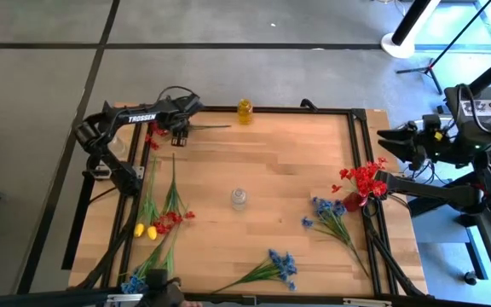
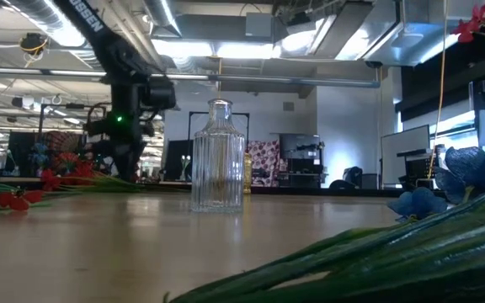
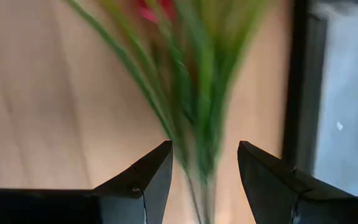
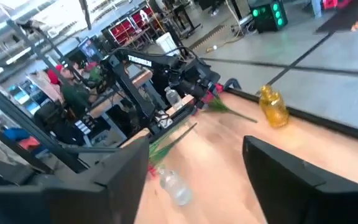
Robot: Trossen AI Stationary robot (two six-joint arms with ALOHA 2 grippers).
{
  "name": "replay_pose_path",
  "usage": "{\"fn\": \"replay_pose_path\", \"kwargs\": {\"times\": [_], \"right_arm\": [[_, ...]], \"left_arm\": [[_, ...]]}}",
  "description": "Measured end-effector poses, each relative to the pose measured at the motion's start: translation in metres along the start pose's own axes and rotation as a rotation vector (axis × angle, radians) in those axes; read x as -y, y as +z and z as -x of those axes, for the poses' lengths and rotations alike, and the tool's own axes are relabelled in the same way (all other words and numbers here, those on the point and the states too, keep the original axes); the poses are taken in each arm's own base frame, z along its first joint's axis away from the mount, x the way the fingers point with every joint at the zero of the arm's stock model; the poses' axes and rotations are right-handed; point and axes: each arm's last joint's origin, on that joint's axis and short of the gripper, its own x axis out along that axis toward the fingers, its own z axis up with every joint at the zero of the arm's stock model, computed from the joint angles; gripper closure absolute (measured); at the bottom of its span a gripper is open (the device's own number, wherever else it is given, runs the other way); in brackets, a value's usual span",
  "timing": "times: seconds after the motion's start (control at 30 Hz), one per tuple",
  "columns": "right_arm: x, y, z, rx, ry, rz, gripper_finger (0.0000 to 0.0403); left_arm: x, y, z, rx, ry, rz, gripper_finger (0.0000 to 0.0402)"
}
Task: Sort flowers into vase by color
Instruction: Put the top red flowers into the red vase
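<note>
Left gripper, at the far-left corner, is spread around a red flower's green stem. Right gripper spread, empty. Other flowers lie scattered along the near edge. Judged light, floppy; grip the stem, never blossoms.

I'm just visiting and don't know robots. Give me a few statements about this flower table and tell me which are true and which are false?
1. A clear glass vase stands near the middle of the table with no flowers in it. True.
2. The yellow vase lies tipped over at the table's centre. False: it stands upright at the far edge.
3. The left gripper has its fingers apart around a green-stemmed red sprig. True.
4. All blue flowers are already in a vase. False: blue sprigs lie flat on the wood.
5. A red bunch sits at the table's right edge. True.
</note>
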Motion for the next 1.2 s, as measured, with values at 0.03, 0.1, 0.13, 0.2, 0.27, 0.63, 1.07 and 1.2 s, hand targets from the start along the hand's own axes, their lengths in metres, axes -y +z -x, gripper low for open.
{"fn": "replay_pose_path", "kwargs": {"times": [0.03,0.1,0.13,0.2,0.27,0.63,1.07,1.2], "right_arm": [[0.000,0.000,-0.003,-0.004,0.005,-0.019,0.0124],[0.000,0.000,-0.009,-0.018,0.005,-0.054,0.0108],[0.000,0.000,-0.013,-0.023,0.002,-0.070,0.0103],[0.000,0.000,-0.021,-0.047,-0.015,-0.102,0.0097],[0.001,0.000,-0.031,-0.074,-0.036,-0.109,0.0096],[-0.009,0.014,-0.088,-0.141,0.022,-0.081,0.0095],[-0.012,0.018,-0.101,-0.128,0.040,0.024,0.0095],[-0.012,0.018,-0.101,-0.142,0.060,0.026,0.0095]], "left_arm": [[-0.001,0.003,-0.003,0.005,0.010,0.021,0.0226],[-0.002,0.006,-0.007,0.010,0.013,0.056,0.0226],[-0.001,0.009,-0.009,0.014,0.018,0.067,0.0226],[0.000,0.016,-0.014,0.027,0.029,0.085,0.0226],[0.004,0.022,-0.019,0.030,0.027,0.101,0.0226],[0.011,0.030,-0.046,0.002,0.077,0.075,0.0227],[0.010,0.024,-0.043,-0.034,0.060,-0.069,0.0390],[0.009,0.017,-0.033,-0.080,0.025,-0.154,0.0386]]}}
